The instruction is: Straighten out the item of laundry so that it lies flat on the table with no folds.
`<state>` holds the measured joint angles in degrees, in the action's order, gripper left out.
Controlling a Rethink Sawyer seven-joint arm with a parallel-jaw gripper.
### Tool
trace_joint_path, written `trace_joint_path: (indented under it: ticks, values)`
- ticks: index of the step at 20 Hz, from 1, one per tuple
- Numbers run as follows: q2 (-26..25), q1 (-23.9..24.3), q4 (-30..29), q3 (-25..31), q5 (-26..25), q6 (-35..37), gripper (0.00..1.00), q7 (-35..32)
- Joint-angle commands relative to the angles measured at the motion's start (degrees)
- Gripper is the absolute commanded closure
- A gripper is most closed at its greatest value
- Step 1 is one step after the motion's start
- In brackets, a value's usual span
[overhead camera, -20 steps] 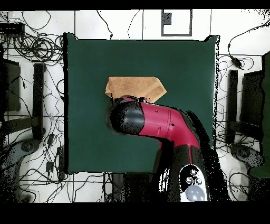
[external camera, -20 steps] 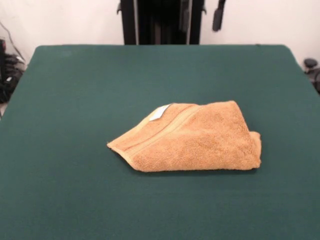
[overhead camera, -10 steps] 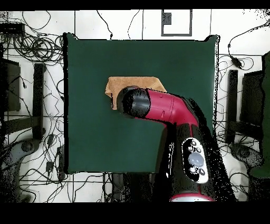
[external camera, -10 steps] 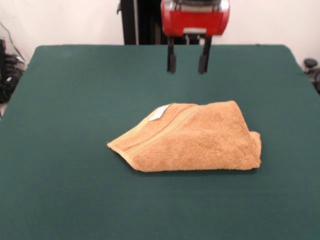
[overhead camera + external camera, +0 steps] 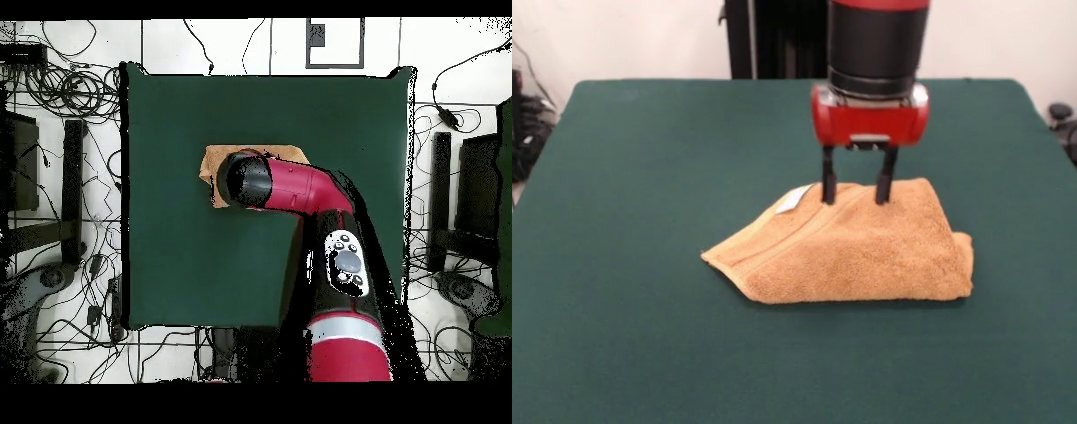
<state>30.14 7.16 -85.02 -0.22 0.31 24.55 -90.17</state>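
Note:
The orange-tan towel (image 5: 852,247) lies folded over itself near the middle of the dark green table (image 5: 644,177), with a border band along its left fold and a small white tag (image 5: 794,199) at its far left corner. My gripper (image 5: 856,193) is open and points straight down, its two dark fingertips (image 5: 827,187) in the air well above the towel. It holds nothing. In the overhead view the red arm (image 5: 300,195) covers most of the towel (image 5: 212,165); only its left part and top edge show.
The robot's black pedestal (image 5: 777,40) stands behind the table's far edge. Cables and stands (image 5: 60,90) lie on the floor around the table (image 5: 180,260).
The arm has come into the front view from the top and lowered. The open gripper went from above the table's far part down to a place still well above the towel. The towel has not moved.

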Motion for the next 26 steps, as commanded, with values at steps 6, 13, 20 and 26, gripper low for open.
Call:
trace_joint_path:
  ticks: [6,13,20,26]
  values:
    - [-3.4,-4.3,-2.5,4.9,6.4,-5.8,0.00,-15.2]
    - [-3.0,-4.1,-4.5,6.7,7.0,-5.3,0.00,-12.1]
    - [-3.4,0.0,-6.6,13.0,6.7,-5.2,0.00,-8.1]
    - [-4.0,2.1,-8.4,17.8,6.0,-7.1,0.00,-7.9]
